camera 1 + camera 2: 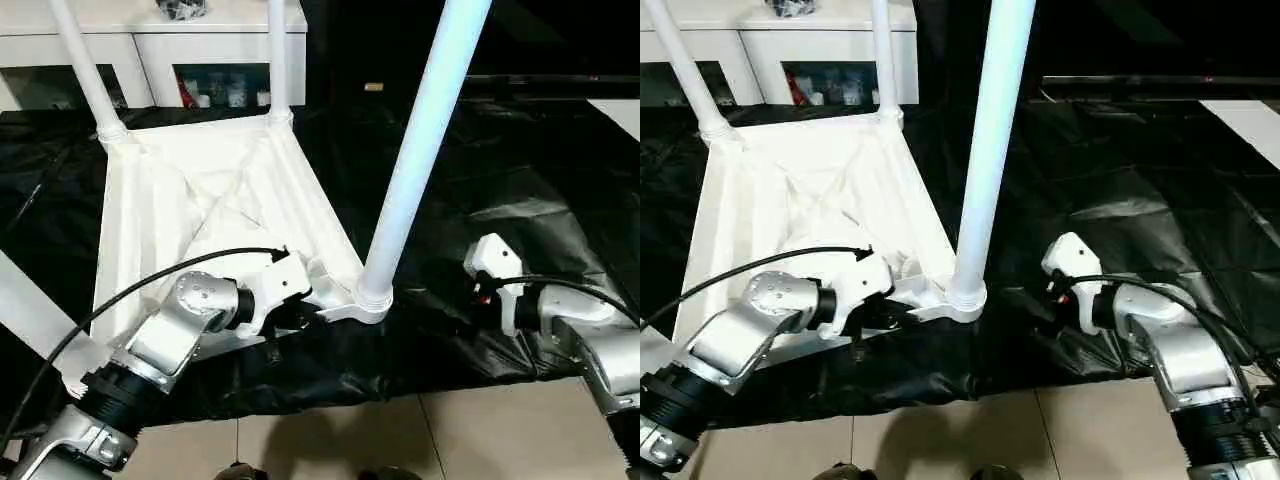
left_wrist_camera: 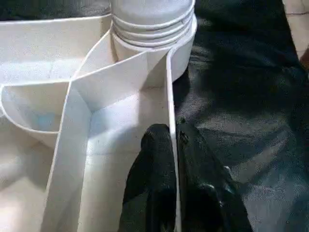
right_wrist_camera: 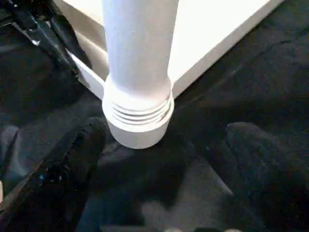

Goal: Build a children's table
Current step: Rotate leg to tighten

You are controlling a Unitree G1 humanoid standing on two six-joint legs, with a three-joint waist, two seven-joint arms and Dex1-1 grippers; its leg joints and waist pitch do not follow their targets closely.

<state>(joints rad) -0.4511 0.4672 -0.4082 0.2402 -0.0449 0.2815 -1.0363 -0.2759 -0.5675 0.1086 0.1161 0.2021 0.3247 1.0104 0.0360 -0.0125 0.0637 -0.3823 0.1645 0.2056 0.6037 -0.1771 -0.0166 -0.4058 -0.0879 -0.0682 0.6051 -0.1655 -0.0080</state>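
Observation:
The children's table lies upside down on the black cover, its white ribbed tabletop [image 1: 200, 200] facing up. Legs stand upright in its corner sockets: a thick near leg [image 1: 425, 130] at the front right corner and two far legs [image 1: 85, 70] at the back. My left gripper [image 2: 175, 145] is shut on the tabletop's thin rim wall just beside the near leg's socket [image 1: 372, 298], one black finger on each side. My right gripper [image 3: 164, 179] stands open to the right of that socket, its fingers [image 3: 72, 164] spread wide and not touching the leg.
The black-covered work table [image 1: 520, 180] stretches off to the right. Its front edge runs just below both wrists, with tiled floor [image 1: 400, 440] beyond. A white cabinet [image 1: 150, 45] stands behind the tabletop. Another white tube [image 1: 30, 310] crosses the left edge.

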